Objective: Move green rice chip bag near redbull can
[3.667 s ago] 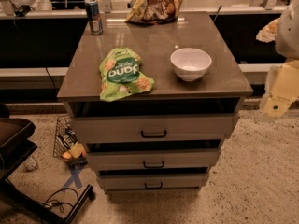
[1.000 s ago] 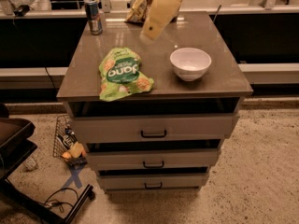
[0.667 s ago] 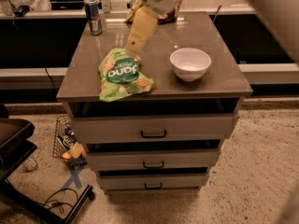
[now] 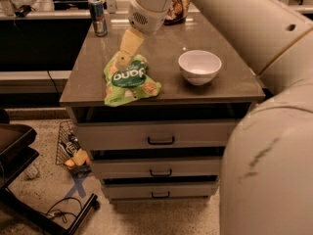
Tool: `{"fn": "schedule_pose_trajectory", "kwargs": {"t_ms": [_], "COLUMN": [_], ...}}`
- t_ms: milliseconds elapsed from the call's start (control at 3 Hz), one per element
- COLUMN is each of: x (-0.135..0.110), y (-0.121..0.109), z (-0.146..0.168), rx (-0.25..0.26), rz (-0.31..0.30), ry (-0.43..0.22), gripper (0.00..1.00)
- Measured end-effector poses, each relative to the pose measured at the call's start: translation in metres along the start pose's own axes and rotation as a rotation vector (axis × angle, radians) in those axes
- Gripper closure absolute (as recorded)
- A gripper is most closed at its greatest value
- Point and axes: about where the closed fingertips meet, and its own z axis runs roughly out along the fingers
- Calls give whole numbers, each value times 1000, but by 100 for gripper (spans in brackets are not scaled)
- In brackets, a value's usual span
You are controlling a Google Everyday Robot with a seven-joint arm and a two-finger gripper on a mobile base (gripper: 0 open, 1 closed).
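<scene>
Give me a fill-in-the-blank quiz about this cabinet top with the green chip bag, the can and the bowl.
1. The gripper is at the far end of the green rice chip bag, which lies at the ____ edge of the cabinet top.
2. The redbull can stands ____ at a back corner, apart from the bag.
3. The bowl beside the bag is ____ in colour.
4. The cabinet shows ____ drawer handles.
Missing words: front; upright; white; three.
</scene>
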Motion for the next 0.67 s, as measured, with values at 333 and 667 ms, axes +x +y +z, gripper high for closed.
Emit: {"fn": "schedule_pose_trajectory", "kwargs": {"t_ms": [333, 667], "x": [-6, -1], "y": [-9, -10], "z": [26, 42], "rx": [-19, -32], "rz": [2, 9], "ry": [-25, -43], "gripper": [0, 0]}}
